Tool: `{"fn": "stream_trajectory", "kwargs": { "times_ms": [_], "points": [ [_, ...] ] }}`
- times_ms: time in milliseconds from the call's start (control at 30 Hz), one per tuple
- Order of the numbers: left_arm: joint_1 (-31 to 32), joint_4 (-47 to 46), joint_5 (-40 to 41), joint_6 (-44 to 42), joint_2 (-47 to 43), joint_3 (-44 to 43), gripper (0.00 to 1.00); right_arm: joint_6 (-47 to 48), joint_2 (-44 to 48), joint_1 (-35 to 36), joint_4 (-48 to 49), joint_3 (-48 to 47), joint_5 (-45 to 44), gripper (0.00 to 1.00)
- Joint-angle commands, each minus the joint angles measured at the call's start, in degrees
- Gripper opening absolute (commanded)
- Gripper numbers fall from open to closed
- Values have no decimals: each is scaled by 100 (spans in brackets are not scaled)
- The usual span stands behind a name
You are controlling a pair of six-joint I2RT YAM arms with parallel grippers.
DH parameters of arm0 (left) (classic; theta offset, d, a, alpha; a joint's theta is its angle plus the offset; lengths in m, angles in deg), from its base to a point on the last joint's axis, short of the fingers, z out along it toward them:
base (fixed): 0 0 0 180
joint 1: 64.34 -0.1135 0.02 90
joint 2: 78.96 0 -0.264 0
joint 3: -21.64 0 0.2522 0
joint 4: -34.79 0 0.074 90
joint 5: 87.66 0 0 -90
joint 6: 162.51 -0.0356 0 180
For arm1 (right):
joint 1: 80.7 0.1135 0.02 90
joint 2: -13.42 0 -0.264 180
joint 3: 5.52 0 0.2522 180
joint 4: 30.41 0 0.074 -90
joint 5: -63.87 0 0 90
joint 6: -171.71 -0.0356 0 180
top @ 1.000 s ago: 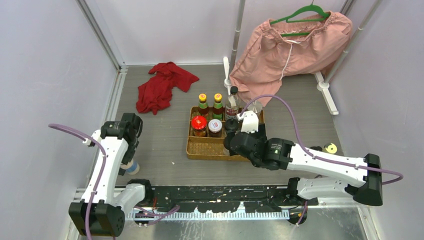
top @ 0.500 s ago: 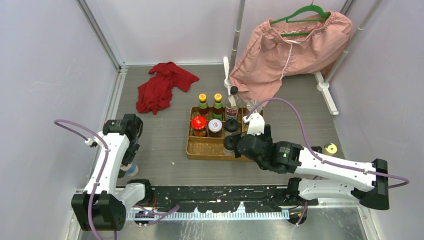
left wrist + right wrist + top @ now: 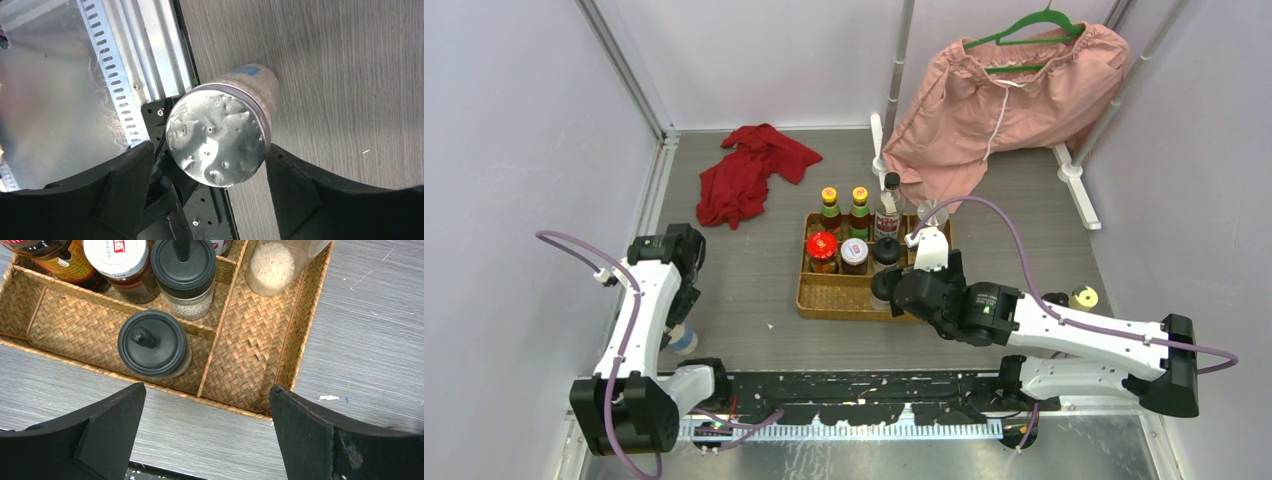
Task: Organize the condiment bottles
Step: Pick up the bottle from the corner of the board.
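A grey wood-grain table (image 3: 764,290) sits inside white walls, with a crumpled red cloth (image 3: 749,175) at the back left and pink shorts (image 3: 1014,95) on a green hanger at the back right. Mid-table stands a woven wicker tray (image 3: 834,300). In its far row are two yellow-capped sauces (image 3: 829,210) (image 3: 860,210) and a taller black-capped clear bottle (image 3: 888,212). In front of them stand a red-lidded jar (image 3: 822,250) and a white-lidded jar (image 3: 116,252).

The right wrist view shows one black-lidded shaker (image 3: 182,262) just right of the white-lidded jar. A second black-lidded shaker (image 3: 152,342) stands upright at the right end of the long near compartment. A clear jar of white grains (image 3: 272,265) is at the far end of the right-hand compartment. The right end effector (image 3: 206,391) hovers over the tray's near rim with its fingers wide apart, holding nothing.

A silver-lidded shaker (image 3: 217,135) stands on the table's near-left edge beside the metal rail, well apart from the tray. The left end effector (image 3: 209,152) straddles it, fingers apart on either side of the lid; whether either finger touches it cannot be told. A small yellow-lidded shaker (image 3: 1082,297) sits beside a black-topped item at the table's right, behind the right arm
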Motion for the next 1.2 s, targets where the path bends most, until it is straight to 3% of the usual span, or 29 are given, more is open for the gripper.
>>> {"fn": "stream_trajectory", "kwargs": {
  "times_ms": [0, 167, 400, 467, 600, 700, 900, 1167],
  "points": [
    [-54, -147, 71, -193, -94, -59, 76, -75, 10, 9, 125, 44, -146, 100],
    [-63, -237, 4, -289, -120, -36, 49, -95, -100, 10, 167, 47, -137, 100],
    [-62, -426, -91, -519, -196, -27, 47, -100, -279, 9, 242, 37, -71, 100],
    [-62, -476, -166, -642, -200, -38, 51, -105, -302, 8, 260, 41, -69, 100],
    [-62, -193, -76, -494, -196, -143, 79, -76, -380, 15, 320, 42, -24, 100],
    [-62, 42, 83, -367, -163, -298, 90, -46, -464, 15, 373, 34, 27, 100],
    [-138, 376, 390, -283, -266, -694, 96, -12, -550, 9, 421, 90, 105, 100],
    [-980, -93, -98, -1092, -309, -628, 96, 34, -403, 16, 288, 140, 45, 100]
  ]
}}
